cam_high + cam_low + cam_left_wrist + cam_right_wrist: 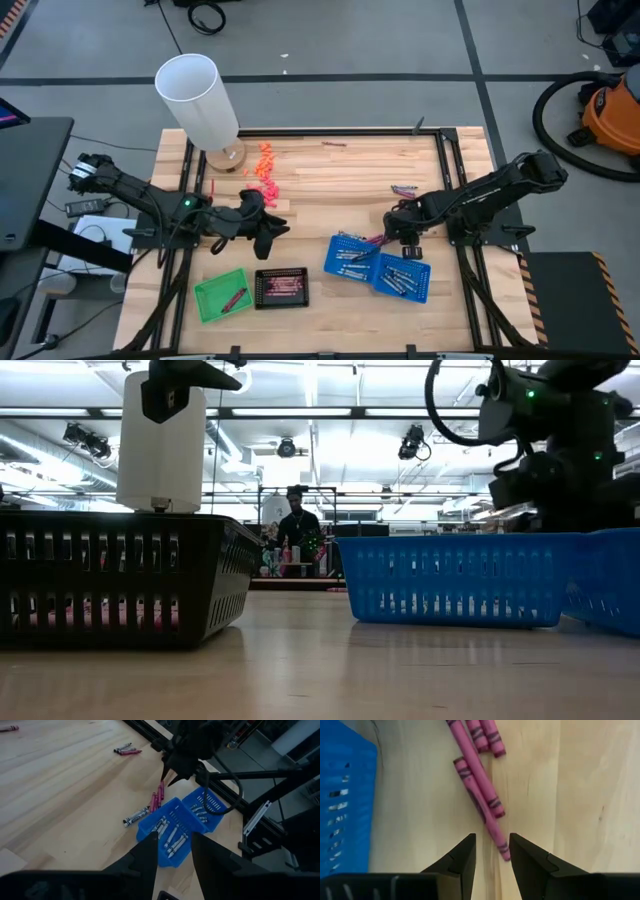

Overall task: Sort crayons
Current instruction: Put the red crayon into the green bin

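Several magenta crayons (479,802) lie flat on the wooden table beside a blue basket (342,800). My right gripper (492,851) is open just above them, its fingers standing on either side of one crayon's near end (503,849); I cannot tell whether they touch it. It shows in the high view (386,232) at the basket's far corner. Grey-silver crayons (172,836) lie in the two blue baskets (352,258). My left gripper (172,851) is open and empty, above the table left of centre (266,228).
A green tray (222,293) and a black basket (281,287) stand near the front edge. A white cylinder (198,98) and a heap of orange-pink pieces (265,165) are at the far left. Loose crayons (404,188) lie farther back, some grey crayons (136,816) beside the basket.
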### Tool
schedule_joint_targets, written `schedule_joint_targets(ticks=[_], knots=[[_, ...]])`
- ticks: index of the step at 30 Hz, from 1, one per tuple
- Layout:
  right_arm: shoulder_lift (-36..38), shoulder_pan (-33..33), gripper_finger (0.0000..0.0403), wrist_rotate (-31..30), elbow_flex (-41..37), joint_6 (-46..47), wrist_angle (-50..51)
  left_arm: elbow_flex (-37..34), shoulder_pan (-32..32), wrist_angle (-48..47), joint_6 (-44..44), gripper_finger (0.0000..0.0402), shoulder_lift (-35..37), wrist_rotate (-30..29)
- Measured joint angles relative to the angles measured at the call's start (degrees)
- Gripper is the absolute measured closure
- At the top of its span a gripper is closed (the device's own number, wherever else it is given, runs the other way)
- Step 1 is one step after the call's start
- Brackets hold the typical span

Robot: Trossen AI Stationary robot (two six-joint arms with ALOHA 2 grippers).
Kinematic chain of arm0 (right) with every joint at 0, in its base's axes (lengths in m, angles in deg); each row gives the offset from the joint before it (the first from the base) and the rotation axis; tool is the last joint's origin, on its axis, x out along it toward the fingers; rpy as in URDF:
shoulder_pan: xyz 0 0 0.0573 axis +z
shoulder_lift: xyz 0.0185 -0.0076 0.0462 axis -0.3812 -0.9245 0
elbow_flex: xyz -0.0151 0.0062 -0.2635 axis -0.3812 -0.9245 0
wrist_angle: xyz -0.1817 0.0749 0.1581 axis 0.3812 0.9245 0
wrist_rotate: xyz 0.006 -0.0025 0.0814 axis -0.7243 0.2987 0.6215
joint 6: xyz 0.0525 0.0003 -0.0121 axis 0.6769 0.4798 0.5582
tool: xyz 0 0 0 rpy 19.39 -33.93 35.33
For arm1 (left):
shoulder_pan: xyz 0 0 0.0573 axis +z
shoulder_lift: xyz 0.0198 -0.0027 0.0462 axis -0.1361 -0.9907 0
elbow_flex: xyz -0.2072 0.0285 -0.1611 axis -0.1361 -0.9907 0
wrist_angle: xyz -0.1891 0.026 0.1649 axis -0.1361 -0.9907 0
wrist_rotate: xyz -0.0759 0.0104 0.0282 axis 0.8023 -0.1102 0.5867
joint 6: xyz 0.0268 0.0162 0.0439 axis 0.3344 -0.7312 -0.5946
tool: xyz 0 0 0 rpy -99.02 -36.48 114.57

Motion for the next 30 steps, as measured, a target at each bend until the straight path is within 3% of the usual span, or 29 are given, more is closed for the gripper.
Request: schedule_joint_targets(ticks=[16,30], knots=[[-0.1,0.0,0.0281,-0.5,-5.0,0.2,-7.3,0.0,-0.1,0.0,1.6,0.0276,0.0,0.0],[-0.2,2.1,0.0353,0.5,-5.3,2.8,-8.4,0.0,-0.2,-0.1,2.3,0.0276,0.0,3.2]])
